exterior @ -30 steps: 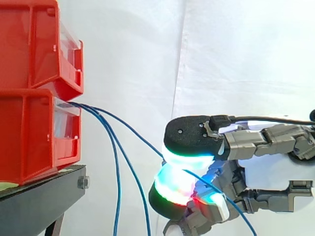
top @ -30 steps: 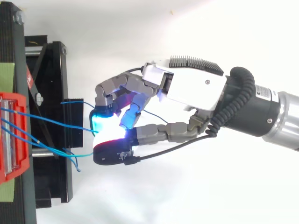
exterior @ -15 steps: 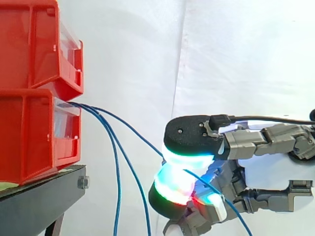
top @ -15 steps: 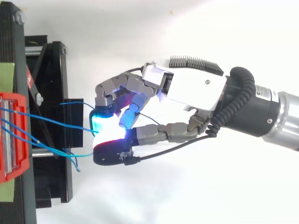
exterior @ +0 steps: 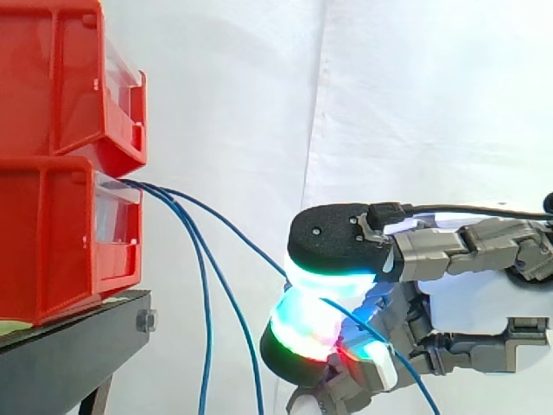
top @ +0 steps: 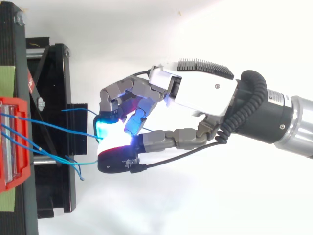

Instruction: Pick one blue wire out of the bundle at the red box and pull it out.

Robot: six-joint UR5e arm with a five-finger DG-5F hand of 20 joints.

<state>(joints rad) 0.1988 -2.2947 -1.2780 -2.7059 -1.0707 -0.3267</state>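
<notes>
We see the hand (top: 205, 95) curled, its glowing pads (exterior: 328, 246) apparently pinching one blue wire (exterior: 251, 245), which runs back to the lower red bin (exterior: 52, 233), other wires (exterior: 206, 328) drooping beside the black stand (exterior: 69, 354) in side view, their loose ends splayed from above.

The stacked red plastic bins (exterior: 52, 173) are cut off by the side view's left and top edges, the hanging thin blue wires (exterior: 206, 311) by its bottom edge. One blue wire (exterior: 251, 245) is hidden where it is pinched between the glowing pads (exterior: 328, 278) of the grey robot hand (top: 195, 93).
</notes>
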